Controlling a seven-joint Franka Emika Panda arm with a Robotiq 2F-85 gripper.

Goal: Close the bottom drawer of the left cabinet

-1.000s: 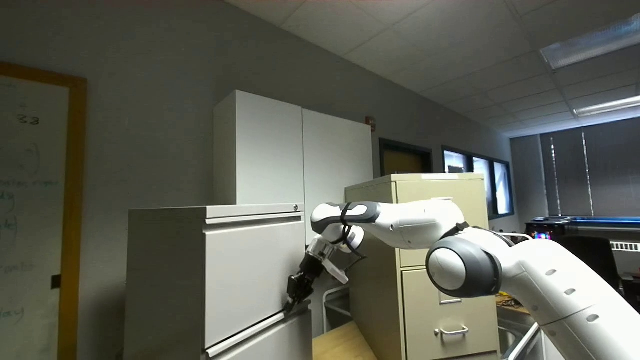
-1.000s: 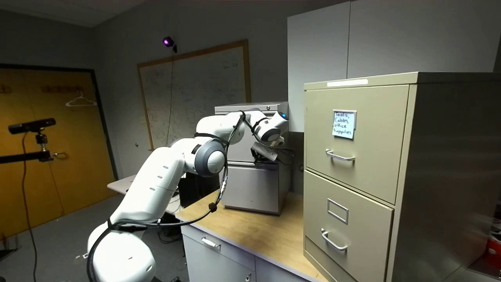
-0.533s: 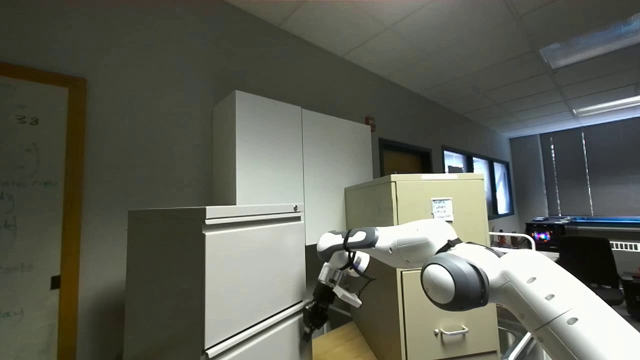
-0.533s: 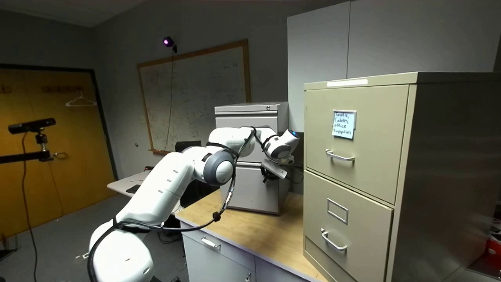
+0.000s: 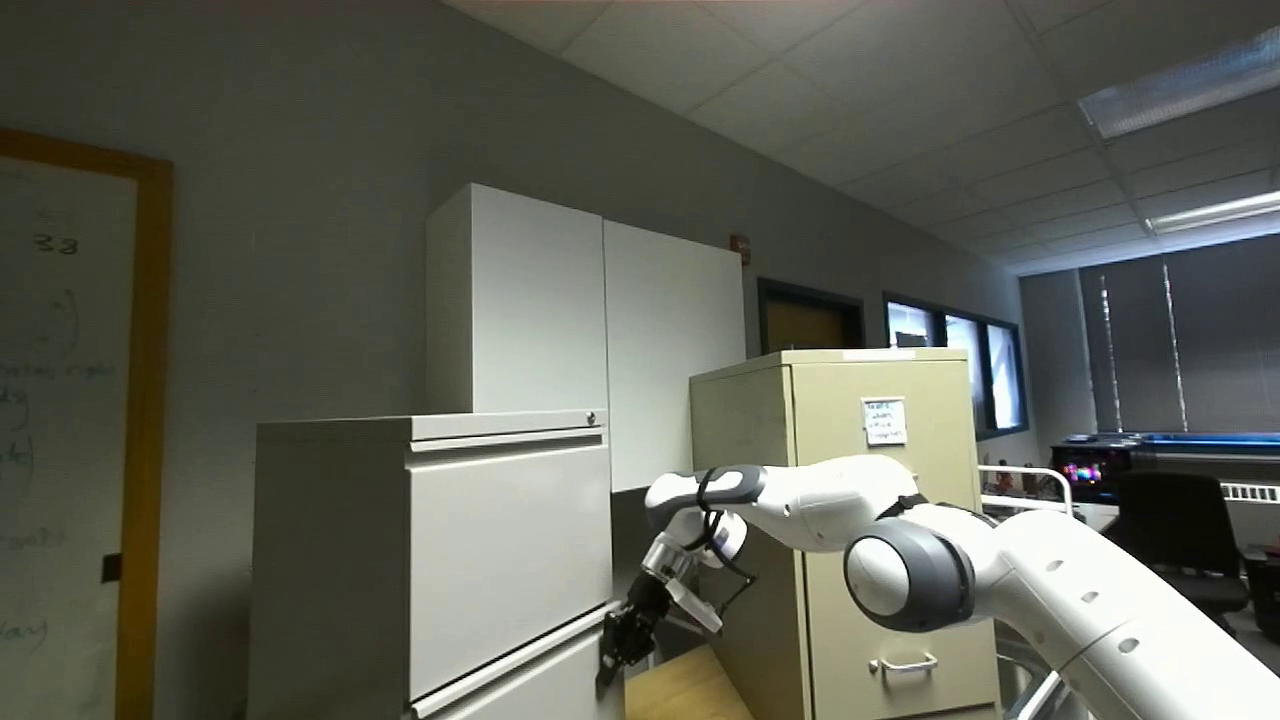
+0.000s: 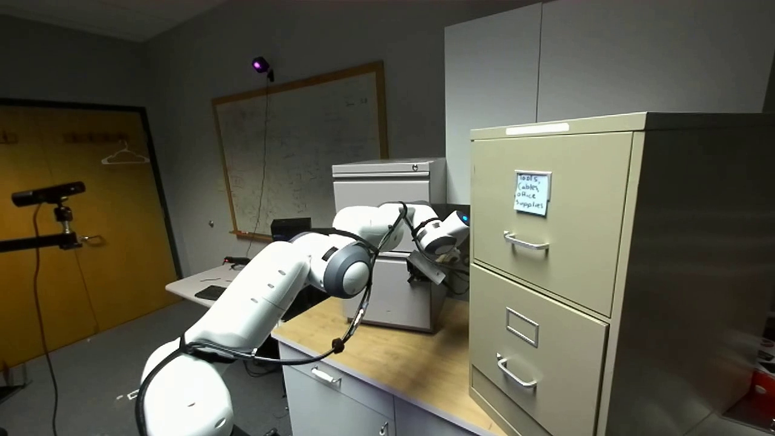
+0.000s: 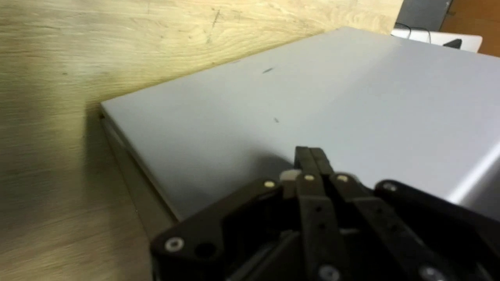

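The left cabinet is pale grey metal; it also shows in an exterior view. Its bottom drawer shows below the larger drawer front, and in another exterior view it looks about flush with the front above. In the wrist view the bottom drawer's flat front fills the middle, with a narrow seam along its side edge. My gripper is shut and empty, its fingertips together at the drawer front. I cannot tell whether they touch it. The drawer's interior is hidden.
A taller beige filing cabinet stands close beside the arm. White cupboards hang on the wall above. The grey cabinet stands on a wooden countertop. A cable hangs along the arm.
My gripper has moved down from the bottom drawer's top edge, first away from and then back toward its front. The arm has lowered. The drawer shows no clear movement.
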